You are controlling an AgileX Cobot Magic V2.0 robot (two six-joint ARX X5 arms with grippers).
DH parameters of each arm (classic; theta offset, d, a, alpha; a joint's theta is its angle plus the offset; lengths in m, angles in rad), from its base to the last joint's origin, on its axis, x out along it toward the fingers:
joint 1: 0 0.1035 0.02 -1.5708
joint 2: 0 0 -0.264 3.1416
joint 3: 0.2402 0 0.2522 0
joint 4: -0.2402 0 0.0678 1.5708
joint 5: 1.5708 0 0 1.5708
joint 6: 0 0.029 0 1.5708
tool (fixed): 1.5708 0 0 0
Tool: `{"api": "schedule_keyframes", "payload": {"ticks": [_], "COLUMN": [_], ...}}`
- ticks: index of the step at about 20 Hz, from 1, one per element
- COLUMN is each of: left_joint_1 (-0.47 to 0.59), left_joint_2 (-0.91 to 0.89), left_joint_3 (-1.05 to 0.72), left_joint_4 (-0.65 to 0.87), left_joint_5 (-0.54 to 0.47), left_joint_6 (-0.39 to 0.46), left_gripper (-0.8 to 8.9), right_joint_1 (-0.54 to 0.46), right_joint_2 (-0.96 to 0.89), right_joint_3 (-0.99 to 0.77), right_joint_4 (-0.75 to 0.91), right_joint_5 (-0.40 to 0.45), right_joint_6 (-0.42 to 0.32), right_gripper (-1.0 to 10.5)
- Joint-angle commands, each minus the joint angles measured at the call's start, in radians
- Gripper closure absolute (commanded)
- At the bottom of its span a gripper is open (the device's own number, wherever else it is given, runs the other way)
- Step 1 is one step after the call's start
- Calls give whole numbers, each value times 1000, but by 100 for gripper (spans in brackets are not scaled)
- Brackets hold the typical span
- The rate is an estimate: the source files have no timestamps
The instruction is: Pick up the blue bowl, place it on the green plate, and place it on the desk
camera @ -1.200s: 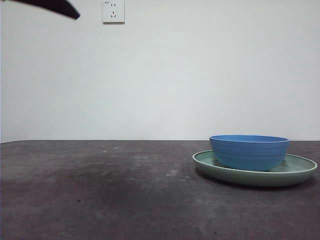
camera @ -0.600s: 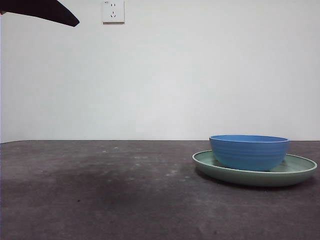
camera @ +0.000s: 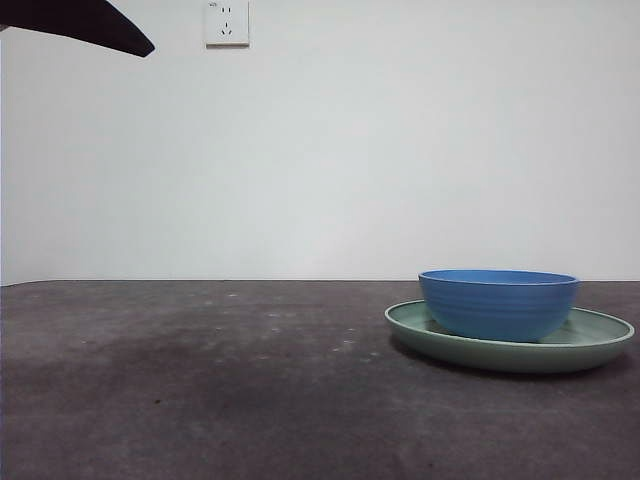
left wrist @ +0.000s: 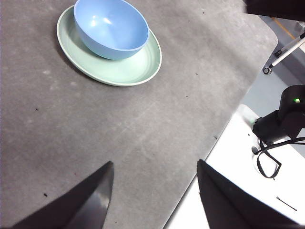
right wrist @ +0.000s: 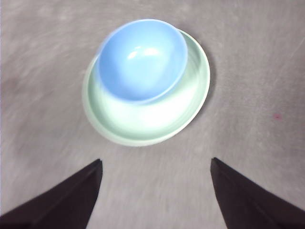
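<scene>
The blue bowl [camera: 498, 303] stands upright on the green plate [camera: 600, 342], off-centre toward one rim, at the right of the desk [camera: 200, 390]. Both also show in the left wrist view, bowl [left wrist: 110, 27] on plate [left wrist: 128, 69], and in the right wrist view, bowl [right wrist: 141, 59] on plate [right wrist: 147, 119]. My right gripper [right wrist: 156, 191] is open and empty, high above the desk just short of the plate. My left gripper [left wrist: 155, 191] is open and empty, well away from the plate near the desk's edge. A black arm tip [camera: 90, 22] shows at the front view's top left corner.
A white wall socket [camera: 227, 22] sits on the back wall. In the left wrist view the desk's edge [left wrist: 228, 124] runs beside a white surface with a black device and cable [left wrist: 279, 126].
The black arm tip at the front view's top left has come further into view and lower. The bowl and plate have not moved.
</scene>
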State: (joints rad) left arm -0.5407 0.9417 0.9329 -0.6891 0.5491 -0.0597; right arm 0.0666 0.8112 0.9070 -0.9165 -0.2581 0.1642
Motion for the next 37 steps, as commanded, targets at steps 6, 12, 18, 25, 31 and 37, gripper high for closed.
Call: {"api": "schedule_keyframes", "payload": {"ticks": [6, 12, 18, 25, 31, 37], "left_joint_1": [-6, -6, -6, -6, -6, -6], "left_joint_2": [5, 5, 5, 5, 5, 5], "left_joint_3": [8, 8, 8, 8, 8, 8], "left_joint_4": [5, 5, 5, 6, 6, 5], "left_joint_5": [5, 5, 5, 5, 5, 5], "left_joint_6": [32, 34, 33, 33, 33, 32], "left_gripper": [533, 533, 533, 533, 533, 533], "right_joint_1": [-163, -148, -128, -127, -127, -128], "right_joint_2": [338, 576, 747, 824, 830, 829], "right_joint_3": [-21, -21, -21, -21, -21, -21], "right_joint_4": [218, 368, 490, 549, 578, 584], "right_joint_5": [-136, -135, -134, -134, -135, -143], "right_joint_6": [-11, -34, -34, -34, -34, -22], "right_gripper": [594, 652, 684, 796, 925, 933]}}
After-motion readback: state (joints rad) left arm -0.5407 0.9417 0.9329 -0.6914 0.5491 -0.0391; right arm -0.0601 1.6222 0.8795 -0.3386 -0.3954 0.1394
